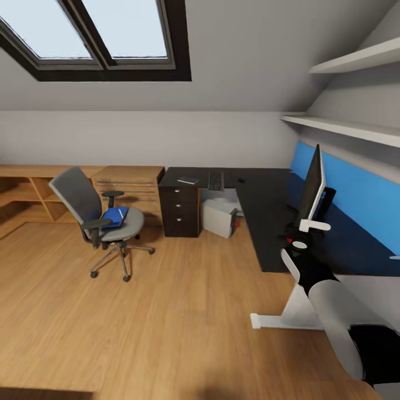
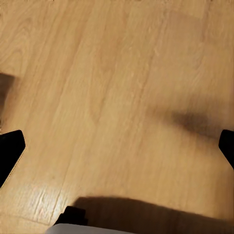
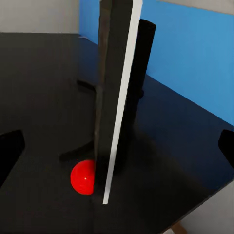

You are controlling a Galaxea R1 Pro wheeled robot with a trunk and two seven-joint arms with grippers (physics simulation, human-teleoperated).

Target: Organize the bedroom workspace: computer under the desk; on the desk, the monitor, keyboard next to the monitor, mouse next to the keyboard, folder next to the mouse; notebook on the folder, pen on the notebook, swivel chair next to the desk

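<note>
Nearest me, my right arm reaches up over the desk (image 1: 261,222) edge, with the right gripper (image 3: 117,146) spread wide, fingertips (image 3: 9,151) at both borders of the wrist view and the monitor (image 1: 312,186) edge-on between them, untouched as far as I can tell. The monitor stands upright on the desk in front of the blue panel (image 1: 361,194). Risk here: it's thin and tall, so if I close off-centre or push forward I could tip it or slide it toward the desk edge. The left gripper (image 2: 117,146) points at bare floor (image 1: 166,311), fingers apart, holding nothing. Further out, the computer (image 1: 219,216) sits under the desk, fine, but a base move that way could bump it. The keyboard (image 1: 215,180) and mouse (image 1: 241,180) lie on the far wing, well apart from the monitor, with the notebook (image 1: 188,180) near the drawers. The chair (image 1: 103,219) stands away from the desk, the folder (image 1: 114,216) on its seat with the pen (image 1: 120,213) on top; tilting the folder on pickup could roll the pen off.
</note>
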